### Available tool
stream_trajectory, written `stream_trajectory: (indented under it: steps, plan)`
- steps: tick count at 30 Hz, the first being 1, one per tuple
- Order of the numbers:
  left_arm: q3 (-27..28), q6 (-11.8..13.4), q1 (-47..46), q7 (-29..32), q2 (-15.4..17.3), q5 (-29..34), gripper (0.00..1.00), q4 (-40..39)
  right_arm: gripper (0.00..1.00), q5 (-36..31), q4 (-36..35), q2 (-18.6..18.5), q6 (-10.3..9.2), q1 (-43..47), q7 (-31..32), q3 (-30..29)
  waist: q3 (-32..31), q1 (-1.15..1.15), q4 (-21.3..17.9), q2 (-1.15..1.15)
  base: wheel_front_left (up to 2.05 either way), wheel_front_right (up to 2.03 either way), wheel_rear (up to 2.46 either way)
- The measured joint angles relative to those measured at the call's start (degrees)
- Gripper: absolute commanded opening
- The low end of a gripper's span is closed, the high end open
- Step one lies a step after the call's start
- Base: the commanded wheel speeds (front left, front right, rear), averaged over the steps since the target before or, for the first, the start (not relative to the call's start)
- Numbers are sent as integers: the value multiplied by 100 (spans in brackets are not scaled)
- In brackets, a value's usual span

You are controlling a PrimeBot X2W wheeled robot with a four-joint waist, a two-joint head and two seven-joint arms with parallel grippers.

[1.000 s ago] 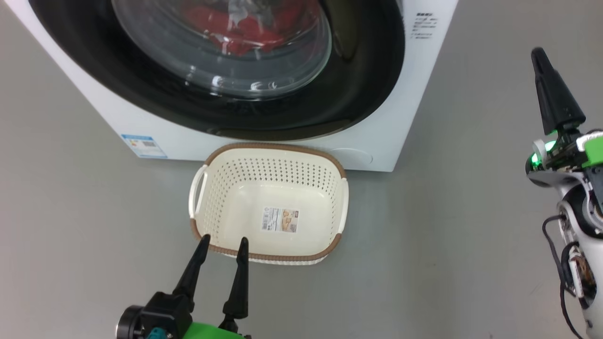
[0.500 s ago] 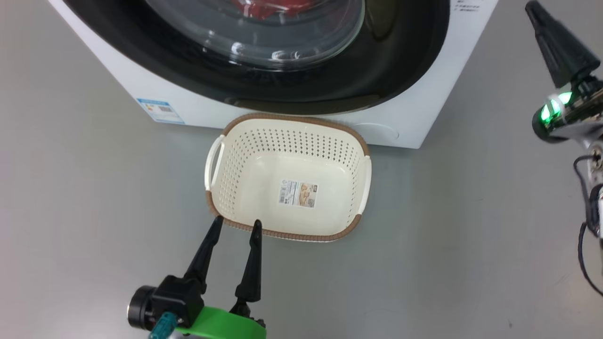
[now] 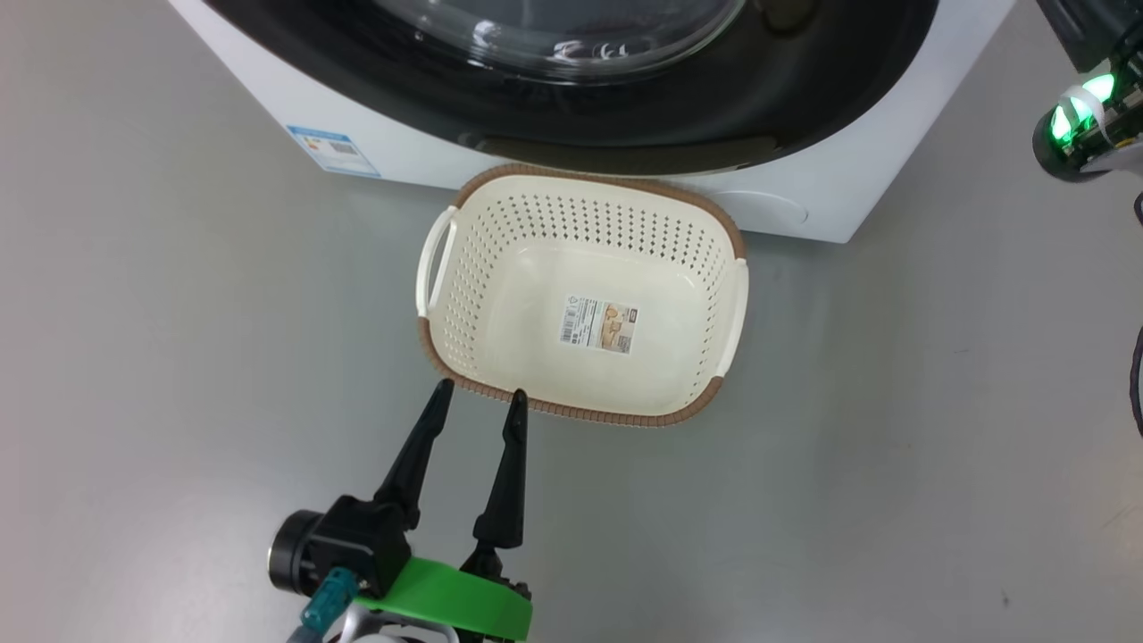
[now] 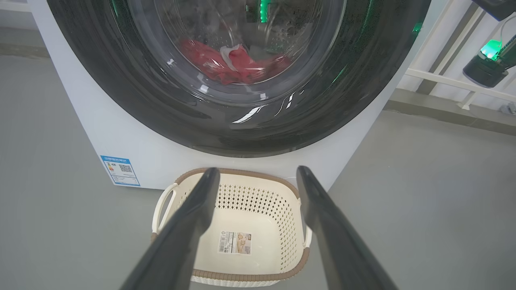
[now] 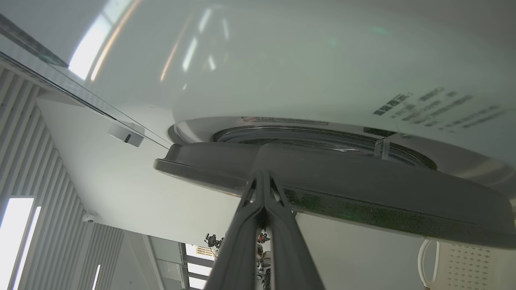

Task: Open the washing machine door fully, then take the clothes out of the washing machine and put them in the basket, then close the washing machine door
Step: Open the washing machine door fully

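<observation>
Head view: white boxy washing machine [image 3: 857, 170] and glossy black-rimmed round door [image 3: 625, 134] cut off above; cream perforated plastic basket [image 3: 464, 313] just before them, left pincer [image 3: 480, 389] spread wide by its rim. Left wrist view: bright red clothes [image 4: 234, 66] blurred behind the door. Right wrist view: right pincer [image 5: 262, 174] shut at the door's edge, contact unclear.

I find washing machine door [image 4: 161, 100] across front, blocking reach inside; basket [image 3: 464, 304] open above; floor [image 3: 179, 357] free either side.
</observation>
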Motion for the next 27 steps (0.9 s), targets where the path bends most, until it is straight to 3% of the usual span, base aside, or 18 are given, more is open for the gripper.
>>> stream_trajectory:
  steps: [17,27]
  plan:
    - [-209,159,-327,0,-7,-149,100,-130,0,-510,499,-129,1,-939,411,190,543,0,209,0,0,0,0]
    - [-207,186,-414,0,-9,-165,100,-110,0,-657,457,-57,1,-823,541,198,320,0,191,0,0,0,0]
